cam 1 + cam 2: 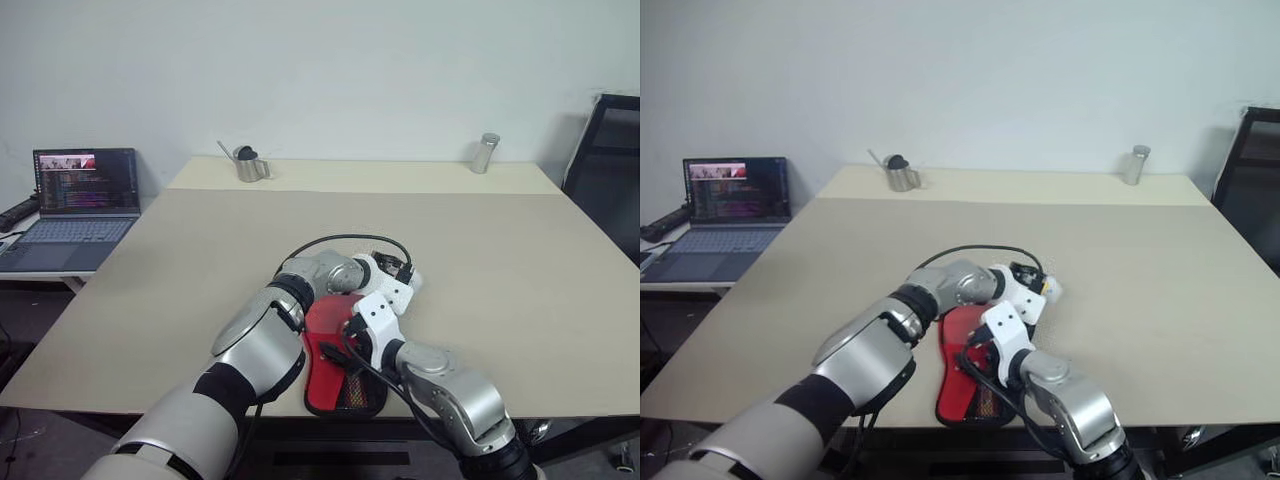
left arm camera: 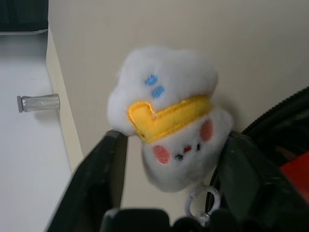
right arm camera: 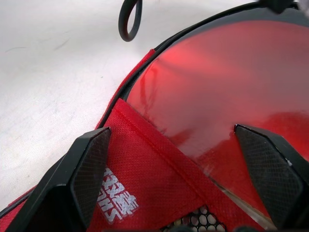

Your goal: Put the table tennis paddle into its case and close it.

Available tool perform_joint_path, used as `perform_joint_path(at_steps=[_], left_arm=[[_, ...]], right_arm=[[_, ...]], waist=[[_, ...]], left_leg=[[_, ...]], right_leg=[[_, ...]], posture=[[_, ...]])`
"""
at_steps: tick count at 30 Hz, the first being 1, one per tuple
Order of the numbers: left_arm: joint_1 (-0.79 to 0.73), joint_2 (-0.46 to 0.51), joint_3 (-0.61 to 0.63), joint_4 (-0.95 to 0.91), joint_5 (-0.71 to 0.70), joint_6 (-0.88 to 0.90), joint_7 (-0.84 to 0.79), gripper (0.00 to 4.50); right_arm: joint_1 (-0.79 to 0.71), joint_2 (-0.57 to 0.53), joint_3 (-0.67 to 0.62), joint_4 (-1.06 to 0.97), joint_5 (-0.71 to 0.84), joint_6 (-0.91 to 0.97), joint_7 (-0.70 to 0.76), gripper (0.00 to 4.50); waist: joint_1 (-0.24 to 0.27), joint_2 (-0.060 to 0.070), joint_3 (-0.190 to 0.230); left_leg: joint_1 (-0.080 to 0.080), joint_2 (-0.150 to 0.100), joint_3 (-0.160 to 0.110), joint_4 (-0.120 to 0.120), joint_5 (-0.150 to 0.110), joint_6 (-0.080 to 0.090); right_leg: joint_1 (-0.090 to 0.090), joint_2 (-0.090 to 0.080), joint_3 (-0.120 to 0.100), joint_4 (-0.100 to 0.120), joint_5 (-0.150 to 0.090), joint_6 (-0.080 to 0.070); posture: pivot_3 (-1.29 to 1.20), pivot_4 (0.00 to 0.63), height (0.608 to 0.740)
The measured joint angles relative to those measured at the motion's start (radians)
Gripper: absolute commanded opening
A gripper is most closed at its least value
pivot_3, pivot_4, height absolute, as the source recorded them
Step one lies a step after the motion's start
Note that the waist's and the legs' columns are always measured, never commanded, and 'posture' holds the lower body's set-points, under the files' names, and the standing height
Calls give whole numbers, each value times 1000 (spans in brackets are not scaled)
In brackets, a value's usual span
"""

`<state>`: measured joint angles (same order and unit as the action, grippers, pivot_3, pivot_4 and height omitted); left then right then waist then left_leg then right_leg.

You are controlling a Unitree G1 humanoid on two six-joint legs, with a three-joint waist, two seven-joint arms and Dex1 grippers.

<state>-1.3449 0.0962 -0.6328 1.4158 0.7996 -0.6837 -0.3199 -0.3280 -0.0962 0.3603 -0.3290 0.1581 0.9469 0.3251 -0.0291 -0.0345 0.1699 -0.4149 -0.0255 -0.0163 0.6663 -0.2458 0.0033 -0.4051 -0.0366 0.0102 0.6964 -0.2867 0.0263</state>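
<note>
On the case (image 3: 145,193) cover, unreadable white print, paddle (image 3: 231,96) beneath spread right fingers (image 3: 89,169), left fingers (image 2: 104,179) spread.

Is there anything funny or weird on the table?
Yes. A small white plush toy with a yellow band and pink cheeks lies on the beige table beside the red and black case, between the left tool's open fingers. It's the charm on the paddle case's zipper.

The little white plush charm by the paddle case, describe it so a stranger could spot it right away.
On the big beige table, look at the near edge where the red and black case lies. Just beyond it, between the left gripper's open fingers, sits the fluffy white plush charm, marked by a yellow band and pink cheeks.
</note>
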Motion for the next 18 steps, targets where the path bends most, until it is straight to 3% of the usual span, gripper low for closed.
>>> perform_joint_path(at_steps=[13,18], left_arm=[[2,199,163,-40,-173,-61,-151,2905],[53,302,294,-58,-323,-64,-301,2905]], right_arm=[[-29,6,4,37,2,-1,19,4500],[-45,12,2,59,4,-6,29,4500]], waist=[[-6,0,-1],[-9,0,-2]], left_leg=[[3,1,1,0,0,0],[4,2,1,0,0,0]], right_leg=[[1,1,0,2,0,0],[1,1,0,2,0,0]], posture=[[0,150,740],[0,150,740]])
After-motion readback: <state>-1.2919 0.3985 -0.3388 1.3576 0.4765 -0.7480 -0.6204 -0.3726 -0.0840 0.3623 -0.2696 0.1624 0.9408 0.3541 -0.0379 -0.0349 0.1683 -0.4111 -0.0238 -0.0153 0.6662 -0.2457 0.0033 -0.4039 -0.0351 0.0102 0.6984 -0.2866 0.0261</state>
